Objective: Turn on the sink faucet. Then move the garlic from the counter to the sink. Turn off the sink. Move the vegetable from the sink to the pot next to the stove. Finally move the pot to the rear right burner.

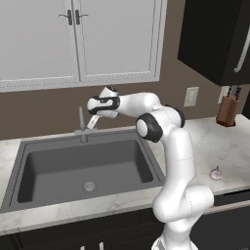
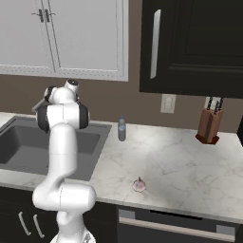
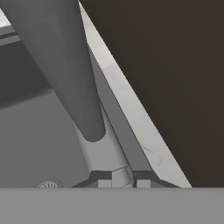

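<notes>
1. The faucet (image 1: 82, 128) is seen left of centre in the left base view, upright behind the sink (image 1: 29, 146); in the hand view its spout (image 3: 65, 70) runs as a long grey bar from the upper left down toward the centre.
2. The gripper (image 1: 93, 122) is placed just beside the faucet, on its right in that view, with the jaws nearly shut; nothing is seen held, and contact with the faucet cannot be told.
3. No water is seen running, so the first step is judged unfinished.
4. The garlic (image 2: 139, 185) lies on the counter (image 2: 180, 156), lower centre of the right base view, well apart from the gripper.
5. Open counter is left around it; a bottle (image 2: 122, 128) stands by the sink's edge.
</notes>
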